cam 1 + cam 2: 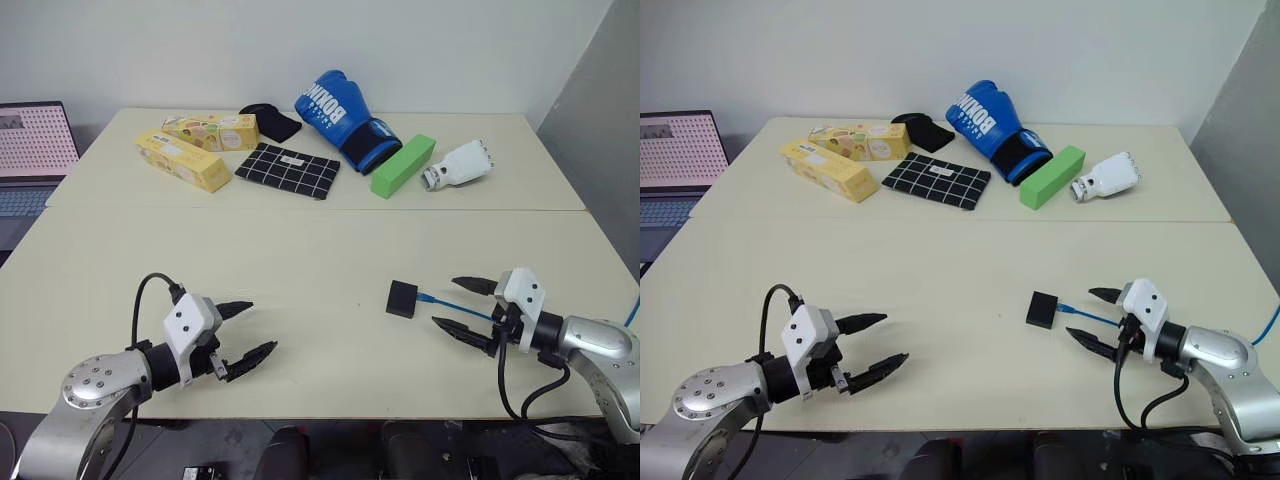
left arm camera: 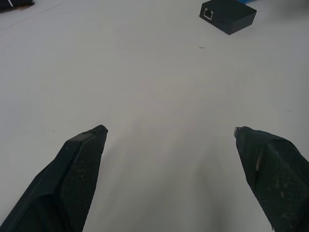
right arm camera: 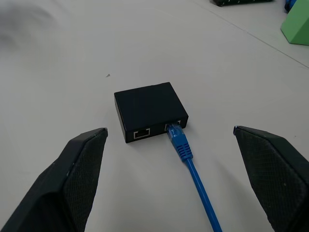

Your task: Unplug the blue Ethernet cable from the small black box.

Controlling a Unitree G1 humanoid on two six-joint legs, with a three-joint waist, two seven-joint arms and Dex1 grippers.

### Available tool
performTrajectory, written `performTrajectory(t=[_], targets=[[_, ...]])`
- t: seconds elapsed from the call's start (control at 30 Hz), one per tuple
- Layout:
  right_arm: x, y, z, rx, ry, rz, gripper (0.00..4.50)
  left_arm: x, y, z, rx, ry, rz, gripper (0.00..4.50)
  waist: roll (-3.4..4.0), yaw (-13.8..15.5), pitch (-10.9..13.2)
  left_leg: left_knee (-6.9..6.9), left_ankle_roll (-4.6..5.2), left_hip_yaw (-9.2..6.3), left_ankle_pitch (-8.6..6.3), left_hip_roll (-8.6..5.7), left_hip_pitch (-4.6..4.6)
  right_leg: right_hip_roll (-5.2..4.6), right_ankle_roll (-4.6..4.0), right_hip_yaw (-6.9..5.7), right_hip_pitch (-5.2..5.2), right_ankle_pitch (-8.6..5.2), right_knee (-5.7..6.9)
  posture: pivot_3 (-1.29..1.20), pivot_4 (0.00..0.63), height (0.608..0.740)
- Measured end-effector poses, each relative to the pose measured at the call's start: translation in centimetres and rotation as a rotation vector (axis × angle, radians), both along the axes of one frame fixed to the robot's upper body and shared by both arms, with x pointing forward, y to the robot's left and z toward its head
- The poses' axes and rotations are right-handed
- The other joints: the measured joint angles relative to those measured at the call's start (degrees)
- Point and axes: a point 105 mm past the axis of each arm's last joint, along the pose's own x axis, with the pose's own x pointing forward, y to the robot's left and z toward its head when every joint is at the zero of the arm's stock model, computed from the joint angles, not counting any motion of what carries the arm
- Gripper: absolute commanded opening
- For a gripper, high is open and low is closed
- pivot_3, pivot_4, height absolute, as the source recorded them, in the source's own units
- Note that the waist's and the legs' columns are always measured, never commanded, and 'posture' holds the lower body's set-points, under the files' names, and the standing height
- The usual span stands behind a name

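From your head views, the thin bright-blue Ethernet cable (image 1: pixel 452 304) was still plugged into the small matte black plastic box (image 1: pixel 402 299) a little right of the middle of the cream surface's (image 1: pixel 320 260) front half. Your left gripper (image 1: pixel 248 332) hung empty, jaws wide. In the right wrist view, your right gripper (image 3: pixel 169 145) faced the plug, jaws spread, nothing gripped; unplugging remained undone.

Bright, even overhead light, soft faint shadows on the table (image 1: pixel 300 250); wrist views look slightly hazy, perhaps soft-focused.
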Motion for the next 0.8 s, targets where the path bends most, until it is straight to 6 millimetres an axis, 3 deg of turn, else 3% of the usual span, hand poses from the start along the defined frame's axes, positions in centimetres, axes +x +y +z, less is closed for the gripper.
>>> performTrajectory(t=[0.6, 0.8], targets=[[0.37, 0.13, 0.48, -0.001, -0.021, 0.001, 4.44, 0.57, 0.07, -0.04, 0.044, 0.000, 0.033, 4.50, 0.00, 0.00, 0.00, 0.00, 0.00, 0.00, 0.00, -0.01, 0.00, 0.00, 0.00, 0.01, 0.00, 0.00, 0.00, 0.00, 0.150, 0.740], [0.68, 0.24, -0.13, -0.024, -0.008, -0.028, 4.44, 0.60, -0.82, 0.13, 0.043, -0.011, -0.016, 4.50, 0.00, 0.01, 0.00, 0.00, 0.00, 0.00, 0.00, -0.01, -0.01, 0.00, 0.00, 0.00, 0.00, 0.00, 0.00, 0.00, 0.150, 0.740]])
